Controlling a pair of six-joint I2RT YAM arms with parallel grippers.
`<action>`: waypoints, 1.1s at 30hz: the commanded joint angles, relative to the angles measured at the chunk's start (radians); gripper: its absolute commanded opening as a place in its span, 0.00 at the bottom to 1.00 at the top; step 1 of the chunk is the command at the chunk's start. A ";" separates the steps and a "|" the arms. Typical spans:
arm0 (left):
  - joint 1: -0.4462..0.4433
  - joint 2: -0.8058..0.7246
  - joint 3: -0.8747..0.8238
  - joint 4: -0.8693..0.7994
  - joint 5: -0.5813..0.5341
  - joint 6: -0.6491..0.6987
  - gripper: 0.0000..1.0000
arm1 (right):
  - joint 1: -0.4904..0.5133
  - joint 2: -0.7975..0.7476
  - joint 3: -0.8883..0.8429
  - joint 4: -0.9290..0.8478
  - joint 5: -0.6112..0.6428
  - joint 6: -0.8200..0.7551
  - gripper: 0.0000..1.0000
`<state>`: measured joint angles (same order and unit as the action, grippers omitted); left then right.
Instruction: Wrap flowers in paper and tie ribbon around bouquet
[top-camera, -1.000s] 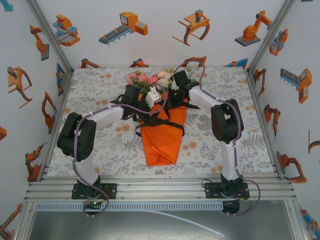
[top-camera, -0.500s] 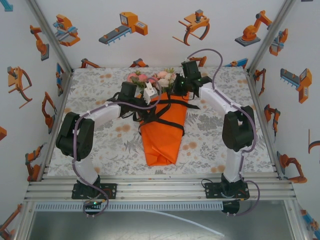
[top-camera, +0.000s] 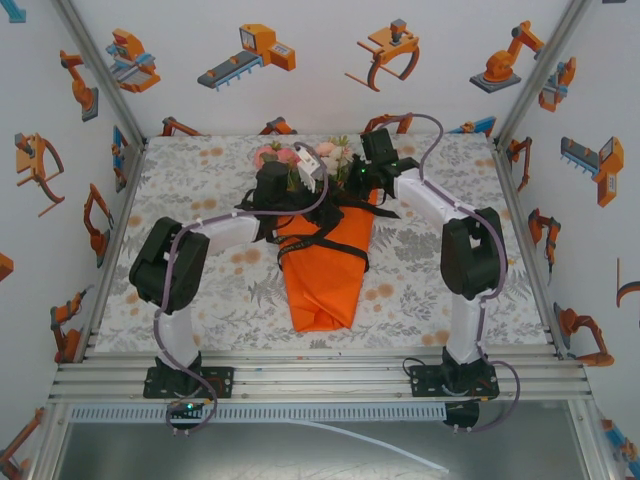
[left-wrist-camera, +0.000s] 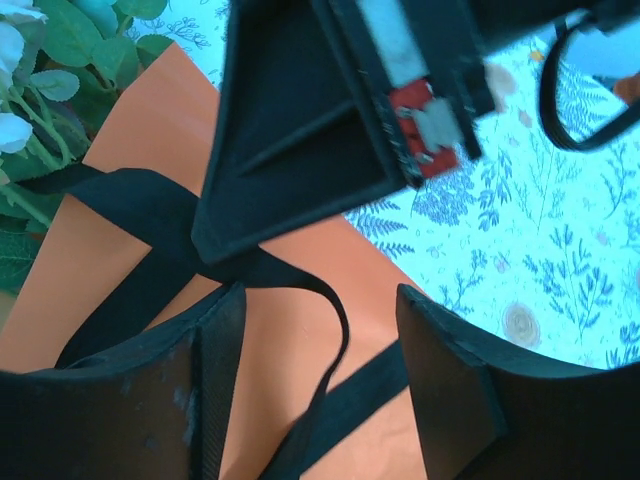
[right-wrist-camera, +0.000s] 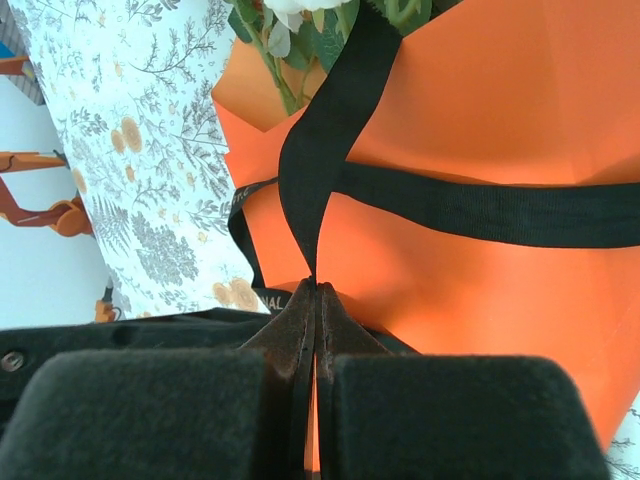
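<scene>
**Wrapping finished, ribbon tie being worked on**

The bench (top-camera: 200, 180), covered by a floral cloth, is carrying the bouquet (top-camera: 322, 290) at the centre of the top view, with its pointed end lying toward the lower edge of the frame. The paper (right-wrist-camera: 480, 120) is being seen already folded into an orange cone around the stems, so the wrapping is being judged as finished. The flowers (top-camera: 278, 155) are sticking out of the cone's wide mouth toward the upper middle of the frame.

The ribbon (right-wrist-camera: 330, 150) is being carried over the cone in several black bands that are crossing one another. It is being judged as wound around but not yet knotted, so the tying is what is being left to do.

The right gripper (right-wrist-camera: 315, 300) is being shown clamped on one ribbon strand, its jaws pressed together at the lower middle of the right wrist view. The left gripper (left-wrist-camera: 318, 340) is being shown with its jaws apart, and a slack ribbon loop is lying between them over the paper, apparently ungripped.

Whether a knot is being formed cannot be told. In the left wrist view, part of the ribbon crossing is being covered by a black housing (left-wrist-camera: 300, 130) at the upper middle. In the top view the cone's mouth is being overlapped by both arms, so the ribbon ends cannot be traced. The stems are being hidden inside the paper.
</scene>
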<state>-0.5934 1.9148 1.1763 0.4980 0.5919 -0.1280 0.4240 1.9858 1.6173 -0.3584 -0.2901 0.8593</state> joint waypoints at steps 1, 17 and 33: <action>-0.013 0.035 0.031 0.093 0.023 -0.114 0.50 | 0.001 -0.035 -0.013 0.015 -0.014 0.032 0.00; 0.039 -0.134 0.011 -0.290 -0.255 0.087 0.00 | -0.044 -0.246 -0.257 0.128 0.024 -0.361 0.36; 0.081 -0.212 -0.021 -0.407 -0.278 0.184 0.00 | 0.092 -0.147 -0.350 0.084 -0.208 -0.863 0.47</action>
<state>-0.5186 1.7252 1.1580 0.0914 0.2829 0.0338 0.5068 1.8156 1.2263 -0.2142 -0.4473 0.0715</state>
